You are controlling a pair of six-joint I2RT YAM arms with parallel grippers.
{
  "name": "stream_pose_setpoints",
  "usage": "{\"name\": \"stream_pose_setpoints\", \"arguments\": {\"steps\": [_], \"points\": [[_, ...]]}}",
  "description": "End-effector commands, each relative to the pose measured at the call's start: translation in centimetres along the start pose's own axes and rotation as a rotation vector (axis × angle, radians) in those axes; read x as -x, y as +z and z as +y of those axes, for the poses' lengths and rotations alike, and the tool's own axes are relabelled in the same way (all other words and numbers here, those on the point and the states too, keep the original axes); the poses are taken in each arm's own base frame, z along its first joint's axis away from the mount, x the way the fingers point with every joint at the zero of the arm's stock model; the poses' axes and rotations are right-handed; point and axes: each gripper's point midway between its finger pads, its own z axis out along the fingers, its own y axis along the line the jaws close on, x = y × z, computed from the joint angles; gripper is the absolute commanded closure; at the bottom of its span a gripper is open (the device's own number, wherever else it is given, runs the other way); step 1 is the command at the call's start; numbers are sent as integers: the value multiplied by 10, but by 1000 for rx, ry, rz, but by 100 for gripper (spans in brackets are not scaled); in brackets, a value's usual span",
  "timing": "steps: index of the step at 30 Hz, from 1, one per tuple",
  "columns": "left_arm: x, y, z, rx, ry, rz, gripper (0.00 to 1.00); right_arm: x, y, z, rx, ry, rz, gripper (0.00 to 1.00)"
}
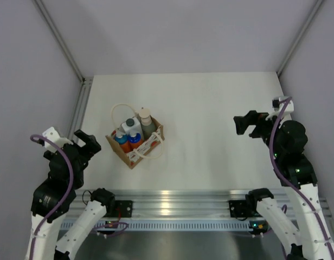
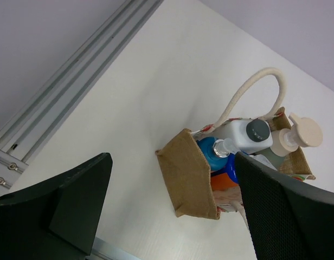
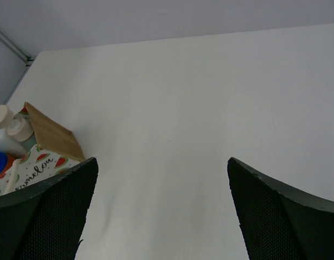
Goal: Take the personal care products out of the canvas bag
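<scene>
The left gripper [image 1: 87, 143] is held apart, near the left of the canvas bag [image 1: 121, 153], which stands left of centre. Its bottles [image 1: 129, 126] are judged light, rigid and slick; the upright necks are best taken. Well to the right, the right gripper [image 1: 247, 124] is also spread wide.

Right wrist view: canvas bag [image 3: 50, 140] cut off at left edge, lower corner behind right fingers [image 3: 47, 216]. Left wrist view: bag's far end behind left fingers [image 2: 286, 211]. Orange bottles [image 2: 221, 180] mostly buried, bodies hidden inside bag.
</scene>
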Motion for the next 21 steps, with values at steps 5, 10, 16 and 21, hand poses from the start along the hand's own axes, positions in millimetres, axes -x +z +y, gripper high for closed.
{"name": "stream_pose_setpoints", "arguments": {"steps": [5, 10, 16, 21], "points": [[7, -7, 6, 4, -170, -56, 2, 23, 26, 53, 308, 80, -106, 0], [0, -5, -6, -45, -198, -29, 1, -2, 60, 140, 707, 75, 11, 1], [-43, 18, -32, -73, -162, 143, 1, -44, 98, 234, 827, -209, 99, 1], [-82, 37, -49, -58, -150, 293, 1, -60, 116, 286, 926, -297, 46, 1]]}}
